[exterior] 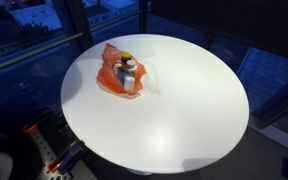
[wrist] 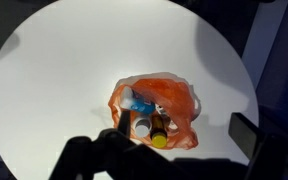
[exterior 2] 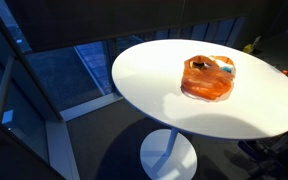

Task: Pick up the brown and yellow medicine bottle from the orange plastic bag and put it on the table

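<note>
The brown, yellow-capped medicine bottle (wrist: 160, 130) lies in the crumpled orange plastic bag (wrist: 176, 95) on the round white table (wrist: 54, 80); the tool (wrist: 152, 158) is wide open.

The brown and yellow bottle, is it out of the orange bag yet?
Nothing looks done: the brown and yellow bottle lies in the orange bag among other bottles. Nothing grips it yet. Left: grasp it, lift it out, set it on the white table.

the gripper (wrist: 154, 158) is a dark blur, cut off below; just ahead, the bag (wrist: 174, 95) half hides the medicine bottle (wrist: 161, 128).
</note>
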